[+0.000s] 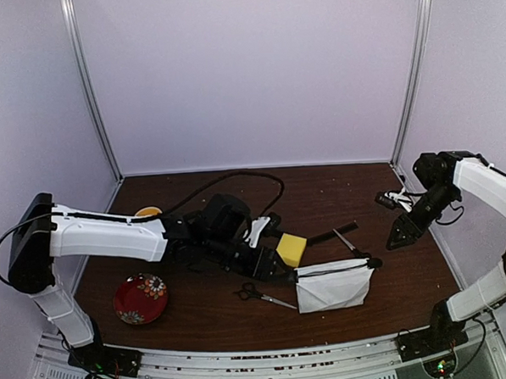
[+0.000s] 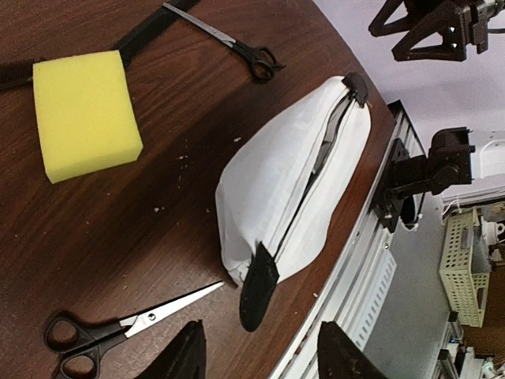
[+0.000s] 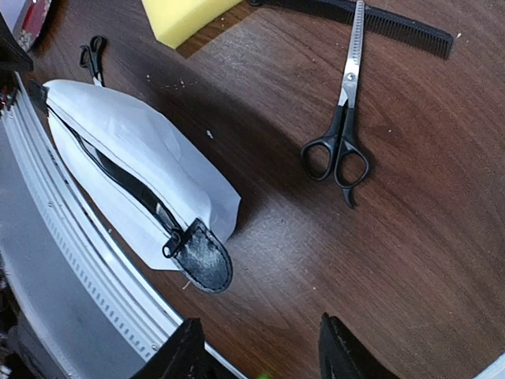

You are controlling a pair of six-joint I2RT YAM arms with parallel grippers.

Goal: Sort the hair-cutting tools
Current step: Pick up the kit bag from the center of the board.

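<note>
Both pincers apart and empty, with the white pouch between them on the tabletop.

My left pincer [image 2: 264,357] has its fingers [image 2: 185,351] spread with nothing between them. The white zip pouch [image 2: 292,181] lies straight ahead of it, its black end tab just in front of the gap. One pair of black-handled scissors [image 2: 118,328] lies just beside one finger, and the yellow sponge [image 2: 83,110] sits farther ahead on that same side. My right pincer [image 3: 264,355] is also spread and empty, raised above the tabletop [image 3: 442,237] and only a short way from the pouch in the top view. Ahead of it on one side is the pouch's zipper end, on the other the toothed thinning scissors [image 3: 343,118]. A black comb [image 3: 394,24] lies under their blade tips.
</note>
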